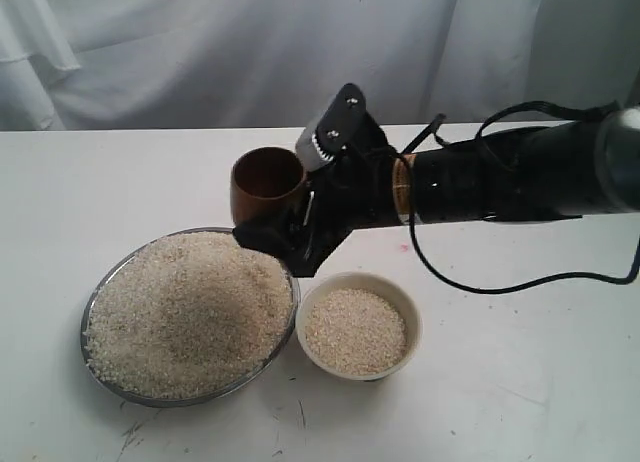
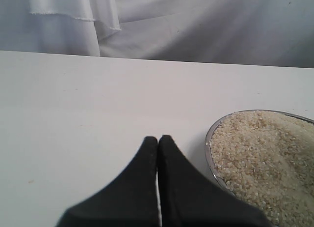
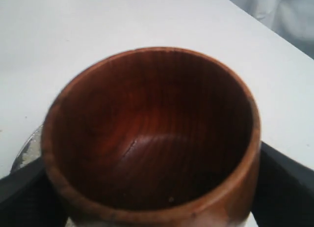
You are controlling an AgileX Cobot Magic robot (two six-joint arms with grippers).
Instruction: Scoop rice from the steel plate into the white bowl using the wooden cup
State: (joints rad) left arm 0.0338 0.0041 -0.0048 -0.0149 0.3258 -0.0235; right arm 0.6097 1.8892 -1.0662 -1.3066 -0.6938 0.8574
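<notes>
A heap of rice (image 1: pixel 190 312) fills the steel plate (image 1: pixel 97 294) at the front left of the table. To its right stands the white bowl (image 1: pixel 402 300), partly filled with rice (image 1: pixel 355 332). My right gripper (image 1: pixel 285 227) is shut on the wooden cup (image 1: pixel 266 182), held upright just behind the plate's far rim. In the right wrist view the cup (image 3: pixel 152 133) looks empty, its dark inside facing the camera. My left gripper (image 2: pixel 158 138) is shut with nothing in it, well above the table, off to the left of the plate; it does not show in the exterior view.
The right arm (image 1: pixel 500 177) reaches in from the right above the table, with a black cable (image 1: pixel 520 282) looping down behind the bowl. A white cloth (image 1: pixel 200 52) hangs along the table's far edge.
</notes>
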